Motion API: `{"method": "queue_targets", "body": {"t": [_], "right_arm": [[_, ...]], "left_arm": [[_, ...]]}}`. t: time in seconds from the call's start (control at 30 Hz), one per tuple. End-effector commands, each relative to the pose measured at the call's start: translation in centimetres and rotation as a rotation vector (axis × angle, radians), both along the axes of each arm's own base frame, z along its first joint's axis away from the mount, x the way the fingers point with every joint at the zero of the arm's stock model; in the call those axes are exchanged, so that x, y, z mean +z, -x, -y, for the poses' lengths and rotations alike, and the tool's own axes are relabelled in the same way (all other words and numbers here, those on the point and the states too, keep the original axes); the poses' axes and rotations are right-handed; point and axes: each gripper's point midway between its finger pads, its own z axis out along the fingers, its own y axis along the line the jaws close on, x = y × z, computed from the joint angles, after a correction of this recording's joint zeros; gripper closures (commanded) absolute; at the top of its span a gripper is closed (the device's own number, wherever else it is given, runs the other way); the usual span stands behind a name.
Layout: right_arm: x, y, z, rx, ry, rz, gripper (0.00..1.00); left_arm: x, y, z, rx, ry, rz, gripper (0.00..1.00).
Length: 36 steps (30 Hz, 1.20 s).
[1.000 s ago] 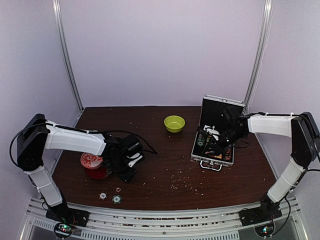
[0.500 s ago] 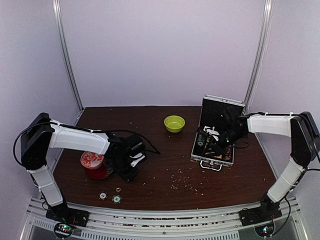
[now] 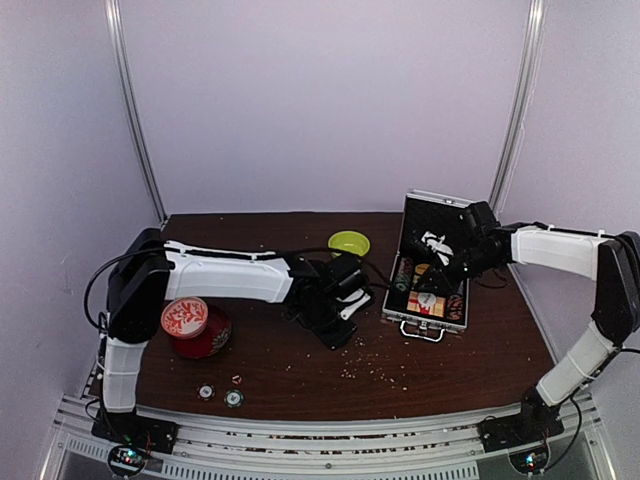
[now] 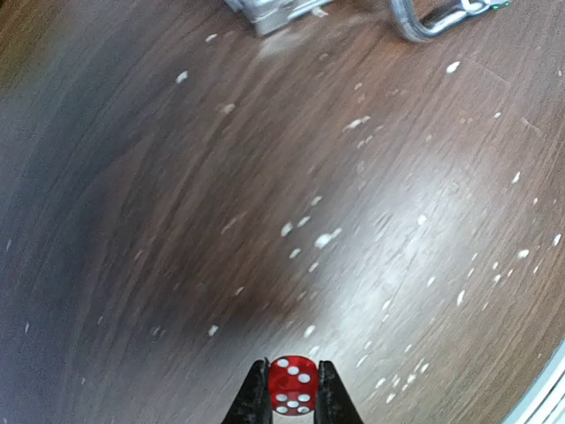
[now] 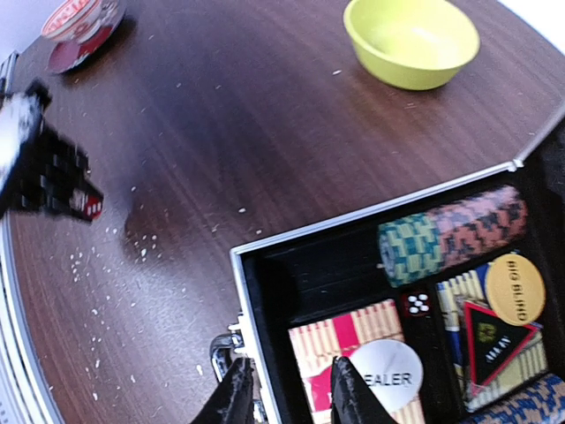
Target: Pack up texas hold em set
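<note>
The silver case (image 3: 425, 322) lies open at the right of the table, lid up. The right wrist view shows its rim (image 5: 371, 218), chip rows (image 5: 450, 231), a red-and-cream card deck (image 5: 349, 340) under a white DEALER button (image 5: 388, 374), a yellow button (image 5: 515, 289) and a small red die (image 5: 416, 304). My left gripper (image 4: 292, 389) is shut on a red die (image 4: 292, 385) above the table, just left of the case, and it is hidden in the top view (image 3: 340, 312). My right gripper (image 5: 287, 384) is open and empty over the case's front edge. Two round chips (image 3: 220, 395) lie near the front left.
A lime-green bowl (image 3: 348, 242) stands behind the left arm. A red-and-white patterned tin (image 3: 190, 325) stands at the left. White crumbs (image 3: 365, 365) are scattered over the brown table. The case's handle (image 4: 433, 22) is near the left gripper.
My left arm has swung right from beside the tin to just left of the case. My right gripper has lifted and drawn back slightly over the case.
</note>
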Motion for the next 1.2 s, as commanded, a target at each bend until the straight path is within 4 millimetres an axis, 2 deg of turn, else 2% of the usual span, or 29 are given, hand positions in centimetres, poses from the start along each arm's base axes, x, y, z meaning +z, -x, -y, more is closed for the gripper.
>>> {"method": "queue_targets", "body": {"t": [0.0,0.13,0.33,0.5,0.57,0.6,0.7,0.83,0.93,1.0,1.17], "right_arm": [[0.5,-1.1,1.3,-0.073,0.003,0.036,0.67],[0.5,-1.3,1.5,-0.085,0.004,0.035,0.65],[0.2,-1.2,1.5,-0.076,0.005,0.026,0.64],[-0.1,-1.2,1.4,-0.068,0.007,0.011,0.64],[-0.2,-1.1,1.3,-0.064,0.005,0.006,0.64],[0.0,-1.1,1.3,-0.064,0.002,0.006,0.64],[0.7,-1.0,1.0,-0.057,-0.013,0.006,0.61],[1.6,0.1,-0.1,0.024,-0.028,-0.02,0.56],[1.5,1.4,-1.5,0.13,0.034,-0.014,0.55],[1.2,2.1,-2.7,0.197,0.109,0.018,0.55],[-0.1,3.8,-6.3,0.34,0.271,0.092,0.55]], "left_arm": [[0.2,-0.3,3.0,-0.059,0.048,0.011,0.9],[-0.4,-0.3,3.9,-0.077,0.058,-0.001,0.9],[-1.9,-0.2,3.8,-0.088,0.034,-0.016,0.89],[-2.2,-0.1,3.9,-0.096,0.032,-0.019,0.88],[-2.0,-0.1,4.0,-0.1,0.036,-0.019,0.84],[-1.8,-0.1,4.1,-0.102,0.037,-0.019,0.78],[0.4,-0.3,4.1,-0.105,0.043,-0.002,0.69],[6.2,-2.1,3.1,-0.102,0.07,0.118,0.59],[9.2,-4.8,0.4,-0.059,0.05,0.204,0.57],[10.7,-7.4,-2.1,0.0,0.032,0.266,0.57],[12.6,-13.3,-7.9,0.137,0.024,0.413,0.57]]}}
